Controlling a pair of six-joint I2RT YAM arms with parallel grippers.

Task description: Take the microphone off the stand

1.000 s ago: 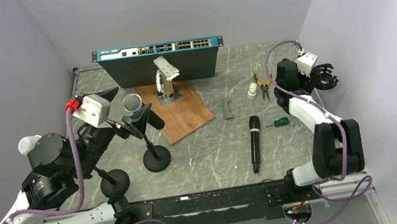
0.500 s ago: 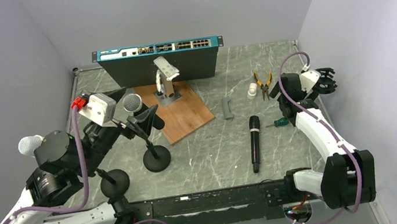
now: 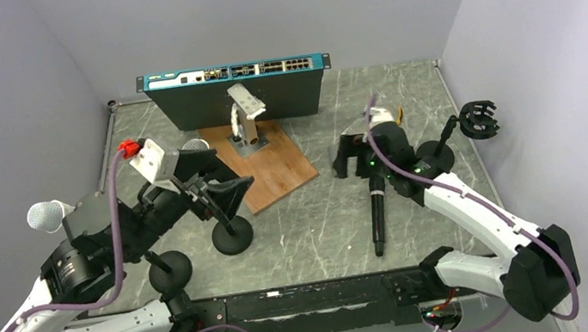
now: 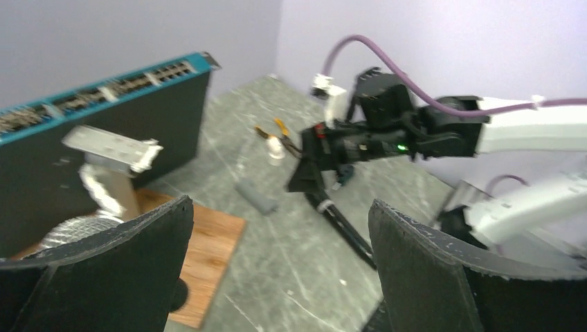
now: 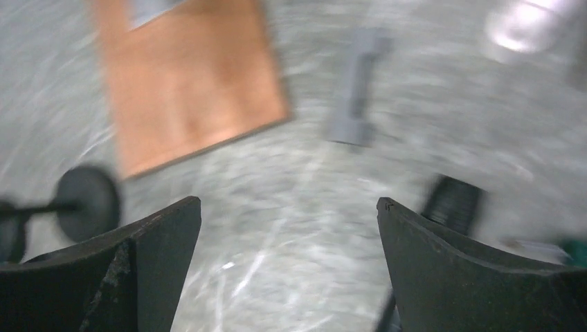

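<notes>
The microphone [image 3: 196, 148] sits in the clip of its stand [image 3: 232, 237], left of centre in the overhead view, its silver mesh head tilted up and half hidden behind the left gripper [image 3: 226, 172]. That gripper's fingers are spread wide around nothing, the mesh head at the lower left of its wrist view, so I'd say the grasp and lift remain. Centre right, the right gripper [image 3: 348, 156] gapes empty near a black microphone on the table [image 3: 377, 211].

Marble table [image 3: 317, 228]; wooden board [image 3: 274, 173]; microphone stand [image 3: 232, 238]
</notes>
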